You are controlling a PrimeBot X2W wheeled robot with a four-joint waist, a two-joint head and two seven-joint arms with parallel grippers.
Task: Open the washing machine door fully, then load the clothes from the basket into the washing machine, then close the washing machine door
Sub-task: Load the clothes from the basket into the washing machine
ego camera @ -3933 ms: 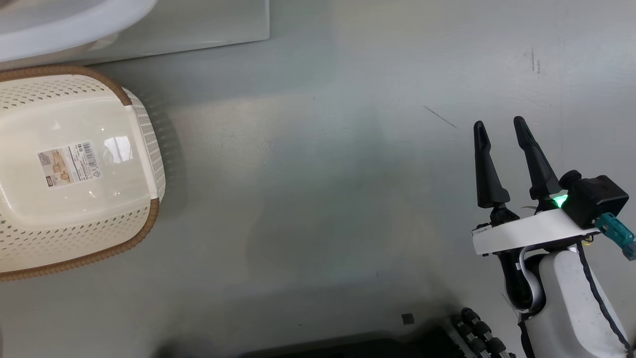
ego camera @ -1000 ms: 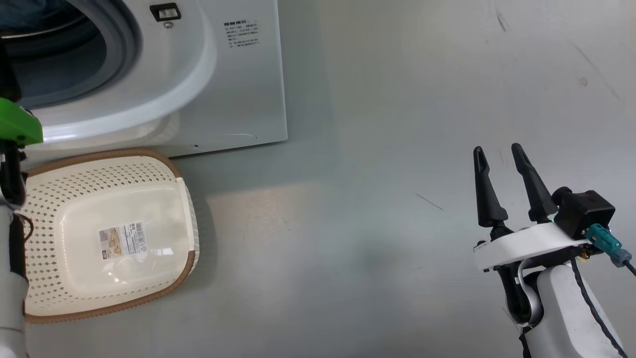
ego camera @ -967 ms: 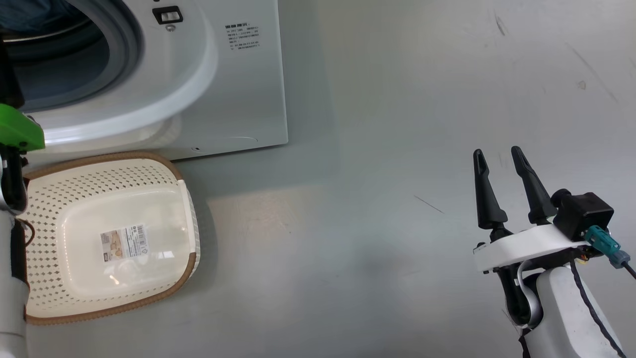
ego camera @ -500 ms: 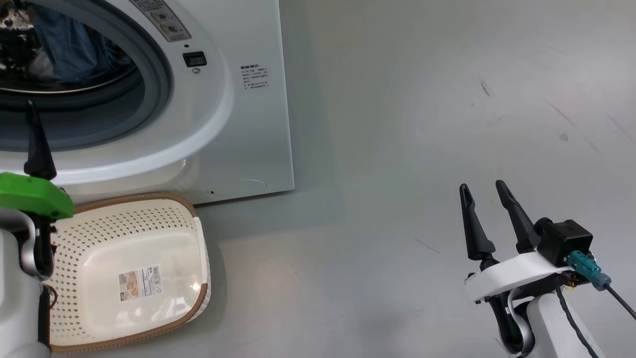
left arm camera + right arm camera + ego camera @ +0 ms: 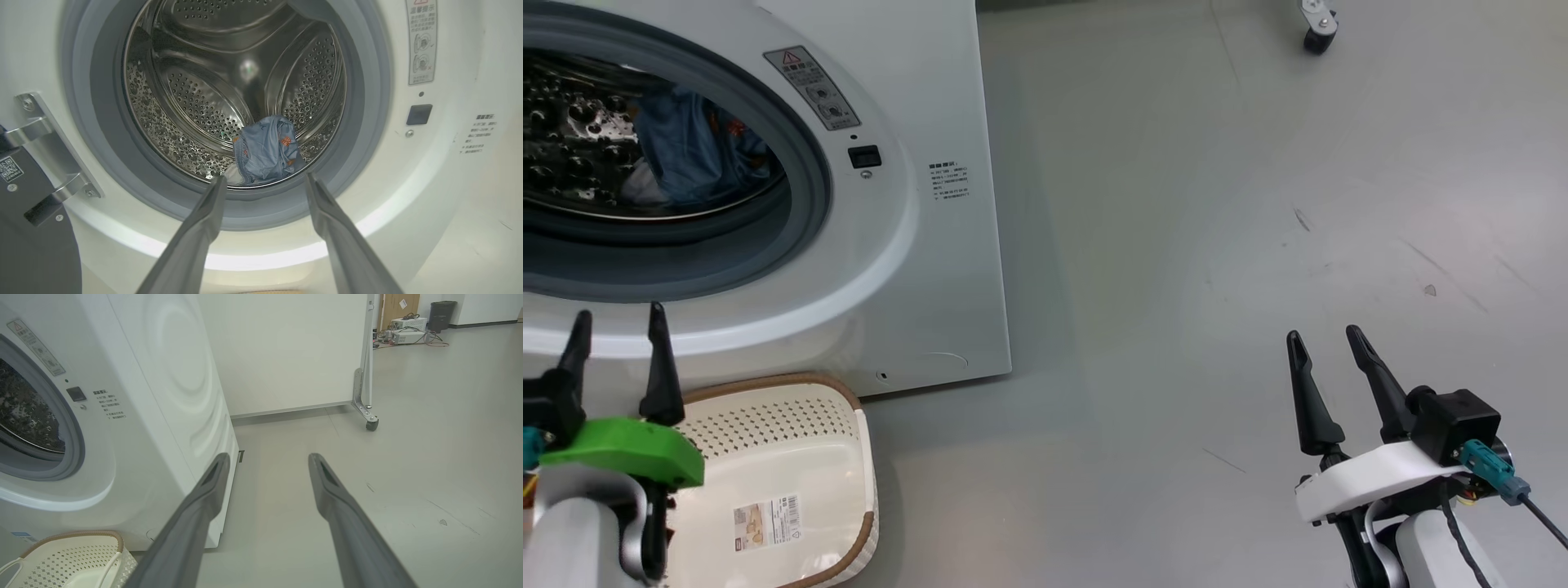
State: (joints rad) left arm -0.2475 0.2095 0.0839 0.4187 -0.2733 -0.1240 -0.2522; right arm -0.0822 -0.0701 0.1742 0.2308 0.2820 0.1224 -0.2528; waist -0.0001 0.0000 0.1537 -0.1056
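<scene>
The white washing machine (image 5: 931,269) stands at upper left with its mouth uncovered. Its dark door (image 5: 36,245) hangs swung aside on a metal hinge at the left wrist view's lower left. A light blue garment (image 5: 265,151) with orange prints lies low in the steel drum, also visible from the head as the garment (image 5: 698,155). The cream basket (image 5: 768,420) sits on the floor before the machine, nothing in it but a sticker. My left gripper (image 5: 617,318) is open above the basket, fingers toward the drum. My right gripper (image 5: 1323,332) is open over bare floor, far right.
A white wheeled panel's caster (image 5: 372,424) stands on the grey floor behind and right of the machine. Boxes and cables (image 5: 408,330) lie far back. The basket (image 5: 73,555) sits close to the machine's front corner.
The head camera has tilted up, so machine and basket slid down the picture and the drum's inside came into sight. My left gripper now shows whole at lower left. It has opened; my right gripper stays open.
</scene>
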